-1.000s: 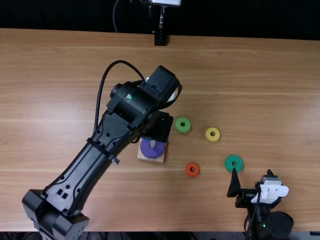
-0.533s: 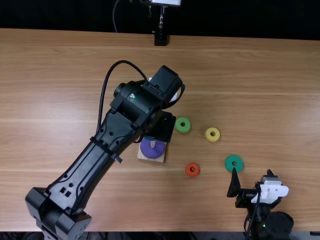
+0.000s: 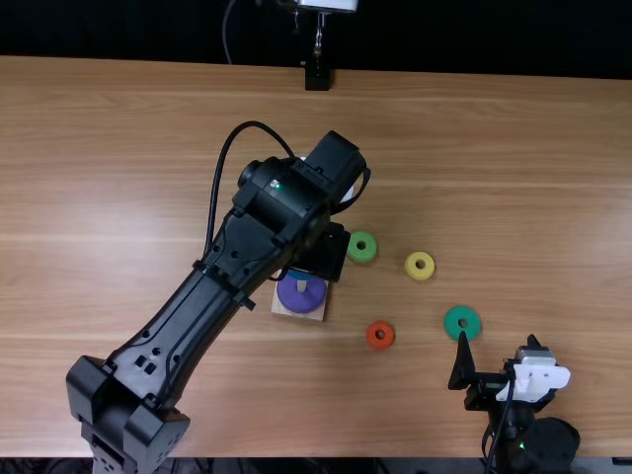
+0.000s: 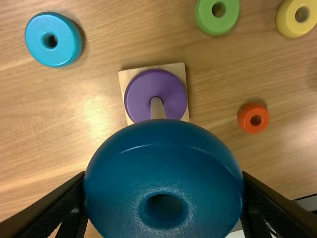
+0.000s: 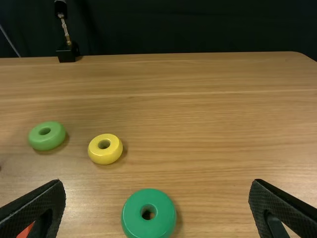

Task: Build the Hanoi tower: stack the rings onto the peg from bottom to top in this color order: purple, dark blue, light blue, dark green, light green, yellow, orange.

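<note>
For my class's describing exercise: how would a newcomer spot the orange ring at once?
On the table, find the square base with the purple ring. In the top view, the orange ring lies right of it, lower. It is smaller and redder than the yellow and light green rings.

Top view. Left arm [image 3: 188,321], 7 o'clock: matte black, blocky joints, round holes [image 3: 234,255], thick black cable [image 3: 215,188] looped at 11 o'clock, tiny green light [image 3: 276,185]. Right arm [image 3: 538,444], 5 o'clock: black, white cover [image 3: 533,378]; tool [image 3: 498,338] black, tapered.
</note>
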